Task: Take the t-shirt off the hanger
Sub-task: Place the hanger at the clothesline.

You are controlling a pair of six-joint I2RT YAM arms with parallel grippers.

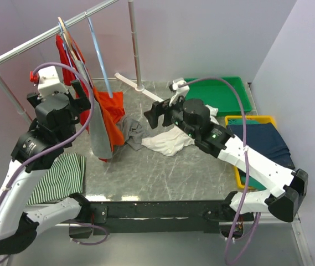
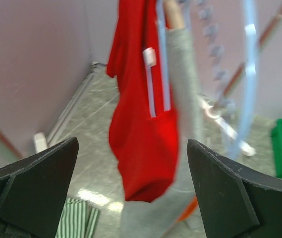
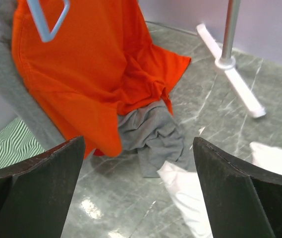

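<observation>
The left gripper (image 2: 133, 143) is spread wide and empty, facing the red t-shirt (image 2: 141, 134) that hangs from the rail (image 1: 41, 37). Only its wrist view shows a small white tab (image 2: 149, 56) on the shirt. The right gripper (image 3: 138, 140), likewise spread and empty, faces one orange shirt (image 3: 81, 74) and one grey cloth (image 3: 155, 134). The top view shows a green bin (image 1: 246, 91) and a yellow bin (image 1: 251, 117).

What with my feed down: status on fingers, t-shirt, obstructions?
Left fingers open, facing red t-shirt. Right fingers open, empty. T-shirt on hanger, ungrasped. Grey garment, orange shirt crowd beside it.
</observation>
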